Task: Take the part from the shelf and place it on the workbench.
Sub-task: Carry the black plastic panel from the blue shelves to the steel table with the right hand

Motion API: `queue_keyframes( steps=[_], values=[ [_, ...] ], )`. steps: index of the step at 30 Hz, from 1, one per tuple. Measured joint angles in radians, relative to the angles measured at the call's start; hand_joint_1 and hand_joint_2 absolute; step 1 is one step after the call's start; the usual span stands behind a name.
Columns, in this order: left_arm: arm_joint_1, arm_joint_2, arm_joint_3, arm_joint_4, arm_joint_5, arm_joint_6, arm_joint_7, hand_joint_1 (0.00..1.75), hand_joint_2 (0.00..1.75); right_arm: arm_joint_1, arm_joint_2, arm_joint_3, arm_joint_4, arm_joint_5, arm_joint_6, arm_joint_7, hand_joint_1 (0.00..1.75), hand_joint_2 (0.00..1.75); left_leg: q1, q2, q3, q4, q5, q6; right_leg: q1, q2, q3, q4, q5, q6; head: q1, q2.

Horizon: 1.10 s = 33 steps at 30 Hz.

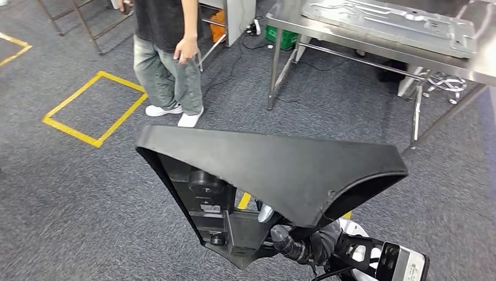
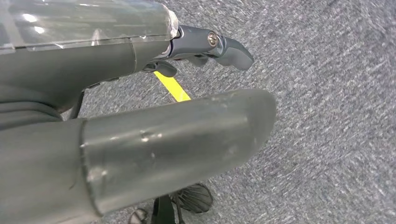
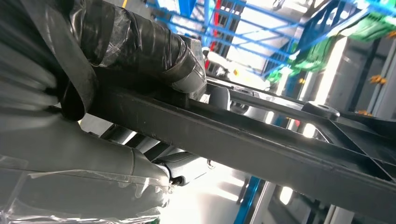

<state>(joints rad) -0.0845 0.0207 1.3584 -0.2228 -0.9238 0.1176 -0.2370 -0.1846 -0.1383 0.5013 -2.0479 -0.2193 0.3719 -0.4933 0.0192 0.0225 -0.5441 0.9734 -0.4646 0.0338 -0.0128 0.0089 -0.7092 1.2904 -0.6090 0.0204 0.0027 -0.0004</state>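
Note:
A large black plastic part (image 1: pixel 275 170), wedge-shaped with a ribbed inner frame, hangs in front of me above the carpet. My right hand (image 1: pixel 301 244) grips it from below at its near lower corner. In the right wrist view the right hand (image 3: pixel 116 56) wraps around a black bar of the part (image 3: pixel 280 149). The steel workbench (image 1: pixel 327 36) stands ahead at the far right, well beyond the part. My left hand (image 2: pixel 140 116) hangs over the grey carpet with its fingers (image 2: pixel 224 46) apart from the thumb and nothing in it.
A pressed metal panel (image 1: pixel 392 23) lies on the workbench top. A person (image 1: pixel 166 58) stands on the carpet ahead at the left, near a yellow tape square (image 1: pixel 93 108). Bench legs and crossbars (image 1: pixel 416 111) reach the floor, with a green crate (image 1: pixel 283 38) behind them.

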Motion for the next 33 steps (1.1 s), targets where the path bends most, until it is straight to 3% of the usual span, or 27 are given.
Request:
queue_keyframes(
  steps=[1, 2, 3, 5, 7, 9, 11, 13, 14, 15, 16, 18, 20, 22, 24, 26, 28, 30, 31, 32, 33],
  values=[
    [0.000, -0.001, 0.000, 0.000, -0.001, -0.001, 0.000, 0.00, 0.00, 0.002, 0.000, 0.000, 0.000, 0.000, -0.001, -0.001, 1.75, 1.75, 0.000, 0.011, 0.001, 0.001, -0.002, -0.002, -0.003, -0.002, 0.000, -0.002, 0.015, 0.003, 0.000, 0.000],
    [-0.001, -0.002, 0.000, 0.000, -0.002, -0.001, -0.001, 0.00, 0.00, 0.003, 0.000, 0.000, 0.000, -0.001, -0.002, -0.002, 1.75, 1.75, 0.000, 0.021, 0.003, 0.002, -0.004, -0.004, -0.006, -0.008, 0.021, -0.044, 0.047, 0.004, 0.000, 0.000],
    [-0.002, -0.003, 0.000, 0.000, -0.004, -0.002, -0.002, 0.00, 0.00, 0.004, 0.000, 0.000, -0.001, -0.002, -0.003, -0.003, 1.75, 1.75, 0.000, 0.030, 0.006, 0.003, -0.007, -0.007, -0.007, -0.022, 0.057, -0.116, 0.087, 0.003, 0.000, 0.000],
    [-0.002, -0.006, 0.000, 0.000, -0.008, -0.002, -0.004, 0.00, 0.00, 0.003, -0.001, 0.000, -0.003, -0.004, -0.004, -0.005, 1.75, 1.75, -0.004, 0.045, 0.011, 0.008, -0.015, -0.016, 0.000, -0.056, 0.121, -0.243, 0.134, -0.003, 0.000, 0.000],
    [-0.002, -0.007, 0.000, 0.000, -0.010, -0.005, -0.009, 0.00, 0.00, 0.004, -0.002, 0.000, -0.005, -0.005, -0.007, -0.007, 1.75, 1.75, -0.008, 0.060, 0.016, 0.010, -0.020, -0.028, 0.009, -0.065, 0.136, -0.280, 0.138, -0.013, 0.000, 0.000],
    [-0.005, -0.007, -0.001, 0.000, -0.012, -0.008, -0.014, 0.00, 0.00, 0.004, -0.004, 0.000, -0.007, -0.005, -0.012, -0.008, 1.75, 1.75, -0.006, 0.072, 0.020, 0.011, -0.027, -0.041, 0.007, -0.045, 0.134, -0.282, 0.141, -0.025, 0.000, 0.000],
    [-0.008, -0.008, -0.001, 0.000, -0.015, -0.009, -0.016, 0.00, 0.00, 0.004, -0.005, 0.000, -0.011, -0.004, -0.015, -0.009, 1.75, 1.75, -0.002, 0.047, 0.006, 0.054, -0.061, -0.050, 0.002, -0.029, 0.137, -0.288, 0.145, -0.039, 0.000, 0.000],
    [-0.007, -0.008, -0.002, 0.000, -0.017, -0.010, -0.016, 0.00, 0.00, 0.007, -0.006, 0.000, -0.013, -0.002, -0.016, -0.011, 1.75, 1.75, 0.001, 0.003, -0.049, 0.179, -0.128, -0.054, 0.002, -0.012, 0.137, -0.289, 0.147, -0.048, -0.001, 0.000],
    [-0.004, -0.008, -0.002, 0.000, -0.017, -0.010, -0.016, 0.00, 0.00, 0.011, -0.007, 0.000, -0.014, 0.000, -0.016, -0.012, 1.75, 1.75, 0.001, -0.009, -0.084, 0.250, -0.157, -0.055, 0.003, -0.003, 0.136, -0.289, 0.147, -0.049, -0.001, 0.000],
    [-0.002, -0.008, -0.002, 0.000, -0.018, -0.010, -0.016, 0.00, 0.00, 0.015, -0.008, 0.000, -0.014, 0.001, -0.017, -0.013, 1.75, 1.75, 0.001, -0.014, -0.109, 0.300, -0.169, -0.055, 0.005, 0.008, 0.136, -0.288, 0.147, -0.050, -0.001, 0.000],
    [0.000, -0.009, -0.002, 0.000, -0.018, -0.010, -0.015, 0.00, 0.00, 0.019, -0.009, 0.000, -0.014, 0.003, -0.017, -0.014, 1.75, 1.75, 0.001, -0.016, -0.118, 0.312, -0.161, -0.054, 0.006, 0.019, 0.136, -0.287, 0.147, -0.050, -0.001, 0.000],
    [0.000, -0.009, -0.002, 0.000, -0.019, -0.011, -0.015, 0.00, 0.00, 0.022, -0.011, 0.000, -0.014, 0.006, -0.017, -0.017, 1.75, 1.75, 0.001, -0.025, -0.081, 0.220, -0.091, -0.048, 0.007, 0.040, 0.140, -0.285, 0.146, -0.049, -0.001, 0.000],
    [0.000, -0.007, -0.002, 0.000, -0.019, -0.011, -0.015, 0.00, 0.00, 0.022, -0.011, 0.000, -0.014, 0.007, -0.016, -0.019, 1.75, 1.75, 0.000, -0.059, -0.020, 0.082, -0.032, -0.039, 0.008, 0.061, 0.140, -0.282, 0.145, -0.044, 0.000, 0.000],
    [0.000, -0.006, -0.002, 0.000, -0.019, -0.012, -0.015, 0.00, 0.00, 0.021, -0.012, 0.000, -0.015, 0.008, -0.016, -0.021, 1.75, 1.75, -0.002, -0.078, 0.006, 0.023, -0.022, -0.031, 0.007, 0.079, 0.134, -0.281, 0.147, -0.033, -0.001, 0.000],
    [-0.002, -0.006, -0.002, 0.000, -0.020, -0.014, -0.016, 0.00, 0.00, 0.021, -0.012, 0.000, -0.015, 0.009, -0.016, -0.021, 1.75, 1.75, 0.000, -0.062, 0.008, 0.017, -0.019, -0.023, 0.005, 0.092, 0.129, -0.281, 0.150, -0.020, -0.001, 0.000],
    [-0.005, -0.007, -0.003, 0.000, -0.021, -0.015, -0.016, 0.00, 0.00, 0.018, -0.014, -0.002, -0.018, 0.009, -0.017, -0.022, 1.75, 1.75, 0.005, -0.044, 0.010, 0.008, -0.012, -0.010, 0.007, 0.070, 0.113, -0.249, 0.127, -0.011, 0.000, 0.000],
    [-0.004, -0.008, -0.003, 0.000, -0.024, -0.015, -0.015, 0.00, 0.00, 0.014, -0.017, -0.004, -0.021, 0.010, -0.019, -0.024, 1.75, 1.75, 0.006, -0.024, 0.011, 0.004, -0.009, -0.002, 0.007, 0.025, 0.062, -0.141, 0.066, -0.003, 0.000, 0.000],
    [-0.001, -0.008, -0.003, 0.000, -0.028, -0.015, -0.015, 0.00, 0.00, 0.012, -0.019, -0.007, -0.021, 0.010, -0.021, -0.026, 1.75, 1.75, 0.003, -0.002, 0.010, 0.005, -0.011, 0.000, 0.002, 0.003, 0.001, -0.019, 0.018, 0.002, 0.000, 0.000],
    [0.000, -0.008, -0.003, 0.000, -0.030, -0.015, -0.015, 0.00, 0.00, 0.012, -0.020, -0.009, -0.022, 0.010, -0.021, -0.026, 1.75, 1.75, 0.003, 0.009, 0.010, 0.006, -0.012, -0.001, 0.001, -0.001, -0.010, 0.002, 0.020, 0.004, 0.000, 0.000],
    [-0.001, -0.008, -0.004, 0.000, -0.030, -0.015, -0.015, 0.00, 0.00, 0.012, -0.021, -0.011, -0.023, 0.010, -0.021, -0.026, 1.75, 1.75, 0.003, 0.019, 0.012, 0.007, -0.014, -0.002, 0.000, -0.004, 0.000, -0.018, 0.042, 0.005, 0.000, 0.000],
    [-0.002, -0.008, -0.004, 0.000, -0.031, -0.014, -0.015, 0.00, 0.00, 0.012, -0.021, -0.013, -0.024, 0.010, -0.020, -0.026, 1.75, 1.75, 0.003, 0.028, 0.015, 0.007, -0.017, -0.004, -0.001, -0.011, 0.031, -0.078, 0.078, 0.004, 0.000, 0.000]
  ],
)
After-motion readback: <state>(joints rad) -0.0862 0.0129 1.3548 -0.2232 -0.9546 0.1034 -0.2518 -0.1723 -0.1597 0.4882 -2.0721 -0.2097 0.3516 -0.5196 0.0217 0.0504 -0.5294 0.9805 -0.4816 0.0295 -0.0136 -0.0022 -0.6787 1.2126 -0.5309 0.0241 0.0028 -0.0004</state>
